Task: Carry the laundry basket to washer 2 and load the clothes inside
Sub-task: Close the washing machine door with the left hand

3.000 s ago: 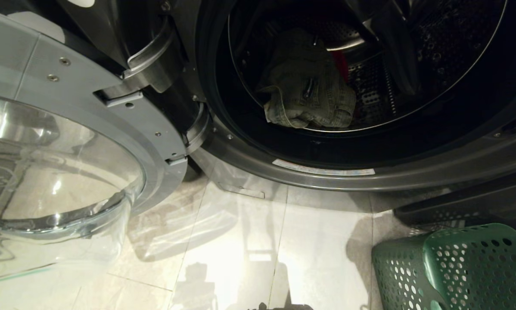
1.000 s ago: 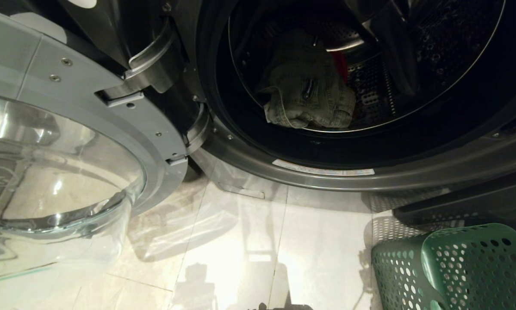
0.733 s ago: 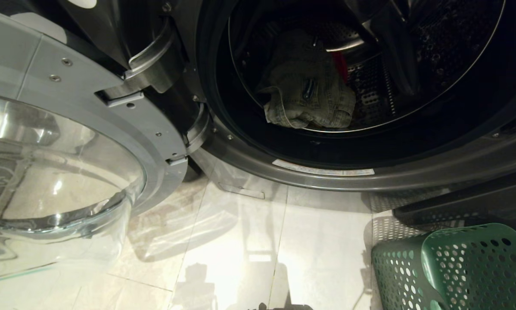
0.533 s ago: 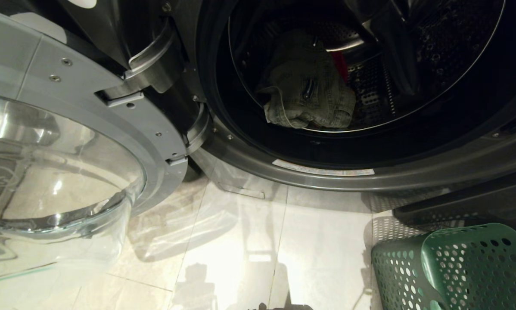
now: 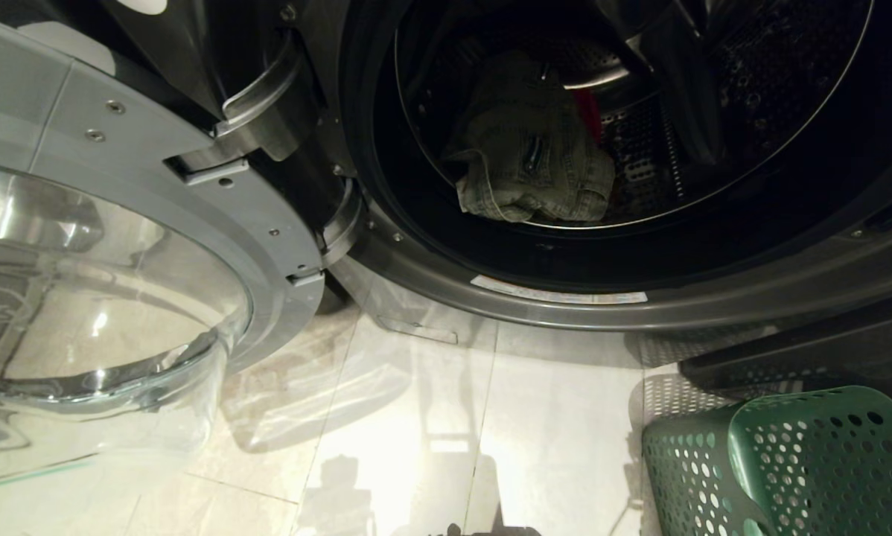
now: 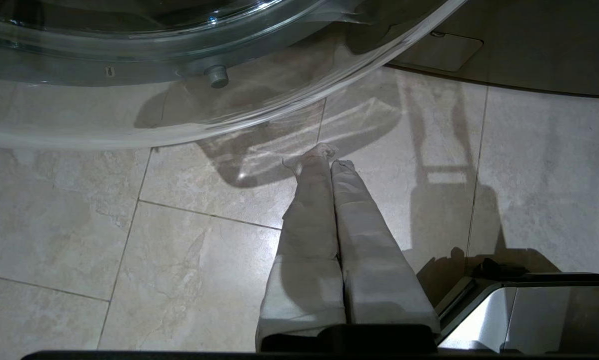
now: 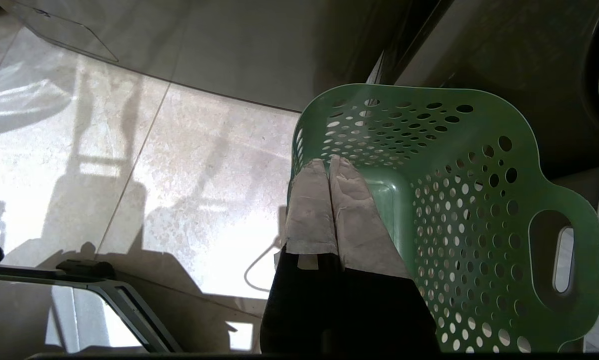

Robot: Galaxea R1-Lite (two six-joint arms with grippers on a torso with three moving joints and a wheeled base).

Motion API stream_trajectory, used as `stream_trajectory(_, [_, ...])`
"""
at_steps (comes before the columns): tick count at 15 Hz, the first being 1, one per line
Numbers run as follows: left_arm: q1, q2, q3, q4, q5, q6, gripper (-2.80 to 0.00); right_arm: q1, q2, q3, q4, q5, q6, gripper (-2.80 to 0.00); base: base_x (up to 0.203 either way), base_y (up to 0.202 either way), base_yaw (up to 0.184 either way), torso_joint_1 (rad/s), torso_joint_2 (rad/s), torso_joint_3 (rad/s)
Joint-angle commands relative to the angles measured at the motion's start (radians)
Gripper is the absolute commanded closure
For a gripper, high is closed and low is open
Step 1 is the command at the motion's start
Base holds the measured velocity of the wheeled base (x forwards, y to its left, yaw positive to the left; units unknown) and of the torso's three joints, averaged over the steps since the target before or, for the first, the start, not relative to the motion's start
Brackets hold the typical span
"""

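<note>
At nine o'clock the open door (image 5: pixel 118 246) juts out; I'd risk clipping its glass on any swing. At twelve, the clothes (image 5: pixel 531 160) lie in the drum (image 5: pixel 714 149). My left gripper (image 6: pixel 324 160) is clenched on nothing, and so is my right gripper (image 7: pixel 328 167), over the basket (image 5: pixel 788 461) at five; it looks emptied, and reversing might knock it.
</note>
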Motion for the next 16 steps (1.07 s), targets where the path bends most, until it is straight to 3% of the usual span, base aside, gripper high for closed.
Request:
stream_trajectory(1, [-0.001,0.0,-0.002,-0.001,0.003,-0.008,0.0,0.0,0.0,0.0,0.0,0.0,0.002,0.0,0.0,0.0,0.0,0.0,0.0,0.0])
stream_trajectory(16, [0.0,0.0,-0.002,0.001,0.011,-0.022,0.0,0.0,0.001,0.0,0.0,0.0,-0.006,0.0,0.0,0.0,0.0,0.002,0.0,0.187])
